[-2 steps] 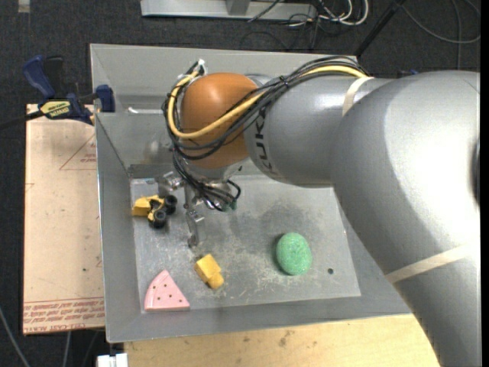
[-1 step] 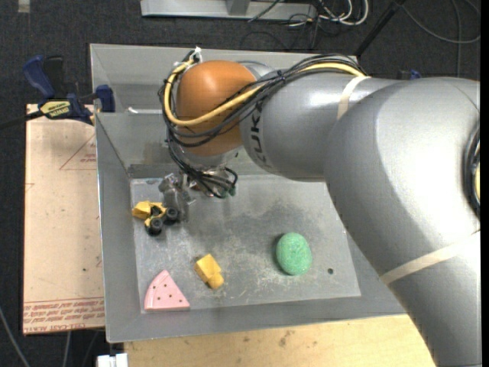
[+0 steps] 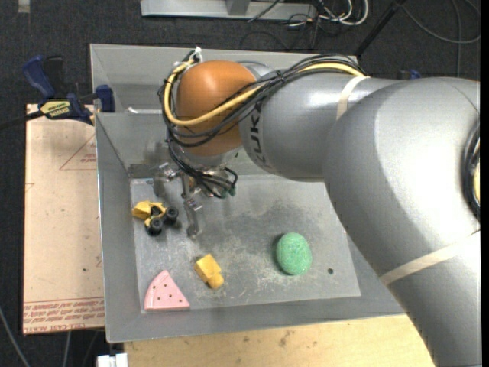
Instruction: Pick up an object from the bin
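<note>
My gripper (image 3: 179, 211) hangs under the orange cover at the bin's left middle, fingers apart and pointing down at the floor, with nothing between them. A small yellow toy vehicle with black wheels (image 3: 154, 216) lies just left of the fingertips, its wheels close to the left finger. A yellow block (image 3: 208, 271) lies on the floor below the gripper, well apart from it.
A pink wedge with dots (image 3: 166, 292) lies at the front left corner. A green rough ball (image 3: 293, 253) rests right of centre. The big silver arm reaches in from the right and covers the bin's back and right side.
</note>
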You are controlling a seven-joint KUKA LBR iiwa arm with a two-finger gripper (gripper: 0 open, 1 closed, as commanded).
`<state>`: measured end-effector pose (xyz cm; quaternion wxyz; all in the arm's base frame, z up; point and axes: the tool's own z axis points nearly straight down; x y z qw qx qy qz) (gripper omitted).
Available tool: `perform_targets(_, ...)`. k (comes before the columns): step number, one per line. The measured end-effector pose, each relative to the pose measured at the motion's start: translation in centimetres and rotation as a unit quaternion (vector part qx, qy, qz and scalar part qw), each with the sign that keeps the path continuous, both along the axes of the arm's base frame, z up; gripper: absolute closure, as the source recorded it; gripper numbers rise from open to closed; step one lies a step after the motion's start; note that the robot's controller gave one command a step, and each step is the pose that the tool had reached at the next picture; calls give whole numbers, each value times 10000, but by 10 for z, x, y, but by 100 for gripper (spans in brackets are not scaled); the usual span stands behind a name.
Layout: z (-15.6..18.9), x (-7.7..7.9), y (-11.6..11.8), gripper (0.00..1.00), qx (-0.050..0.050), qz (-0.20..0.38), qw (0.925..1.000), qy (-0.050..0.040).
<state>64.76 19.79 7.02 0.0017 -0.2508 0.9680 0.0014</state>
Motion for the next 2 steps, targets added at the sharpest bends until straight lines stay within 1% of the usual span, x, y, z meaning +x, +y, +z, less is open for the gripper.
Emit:
perform_targets(1, 0, 0, 0, 0, 0, 1, 10000, 0)
perform_targets(2, 0, -10, 9, 0, -18, 662, 9978, -7)
